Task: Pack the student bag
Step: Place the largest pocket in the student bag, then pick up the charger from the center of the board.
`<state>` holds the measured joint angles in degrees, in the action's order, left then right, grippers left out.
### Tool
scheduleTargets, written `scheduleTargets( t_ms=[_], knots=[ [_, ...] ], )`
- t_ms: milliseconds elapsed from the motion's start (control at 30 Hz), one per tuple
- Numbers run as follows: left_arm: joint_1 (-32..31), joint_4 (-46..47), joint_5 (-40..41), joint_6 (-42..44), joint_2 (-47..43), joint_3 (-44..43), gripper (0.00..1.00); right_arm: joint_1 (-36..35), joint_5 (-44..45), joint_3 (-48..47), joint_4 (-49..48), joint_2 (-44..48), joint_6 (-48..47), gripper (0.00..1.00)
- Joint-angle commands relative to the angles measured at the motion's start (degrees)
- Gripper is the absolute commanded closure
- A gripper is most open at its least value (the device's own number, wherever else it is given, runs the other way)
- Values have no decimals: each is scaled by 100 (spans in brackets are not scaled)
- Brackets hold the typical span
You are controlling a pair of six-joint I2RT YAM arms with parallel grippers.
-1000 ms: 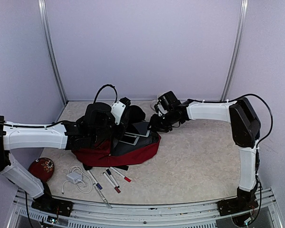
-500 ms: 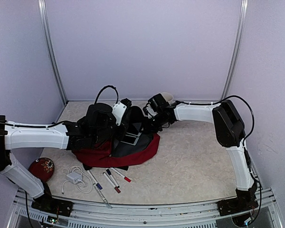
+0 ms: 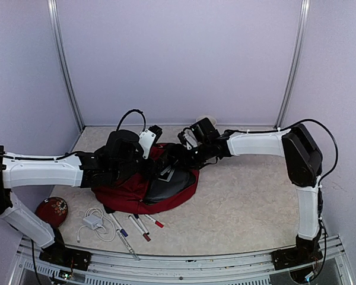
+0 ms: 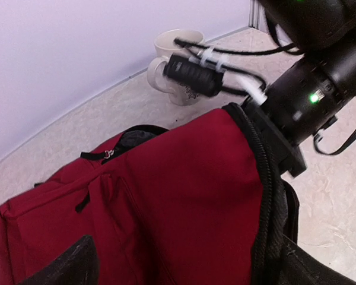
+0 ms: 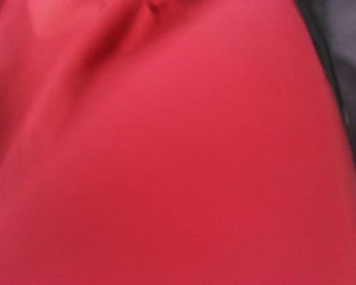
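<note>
1. Biggest change: the red flap (image 4: 184,178) of the student bag (image 3: 127,195) now stands raised beside the opening. The flat white things that showed inside a moment ago still show in part, beside a patch of dark lining (image 3: 173,187).
2. The left gripper (image 4: 187,268) was clamped before. Now its fingers (image 4: 68,267) are spread wide over the red fabric.
3. The right gripper (image 3: 178,157) has shifted and sits right at the flap's raised zip edge (image 4: 264,178). Its fingers are hidden, so I can't tell if it's pinching.
4. The bag is left of centre on the table (image 3: 249,196), just behind the markers (image 3: 139,224) and the white charger (image 3: 93,221).
5. Writing: the white mug (image 4: 178,56) has a dark print, too blurry to read.
</note>
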<state>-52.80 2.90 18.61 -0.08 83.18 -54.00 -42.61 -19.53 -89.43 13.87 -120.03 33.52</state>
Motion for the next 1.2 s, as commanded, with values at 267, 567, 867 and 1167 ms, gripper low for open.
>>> scheduleTargets(
  t_ms=[267, 567, 867, 1167],
  knots=[
    [-235, -3766, 583, -3391, -1877, -157, 1, 17, 1896, 1580, 1081, 2412, -321, 51],
    [-895, -6595, 375, -5877, -1713, 12, 8, -249, 1989, 2071, 1122, 2967, -403, 43],
    [-115, -5809, 807, -6883, -2652, 1156, 1, -508, 1946, 2258, 991, 3047, -441, 42],
    [344, -5937, 853, -9237, -2982, 1814, 1, -547, 1983, 2638, 863, 3274, -436, 42]
  ],
)
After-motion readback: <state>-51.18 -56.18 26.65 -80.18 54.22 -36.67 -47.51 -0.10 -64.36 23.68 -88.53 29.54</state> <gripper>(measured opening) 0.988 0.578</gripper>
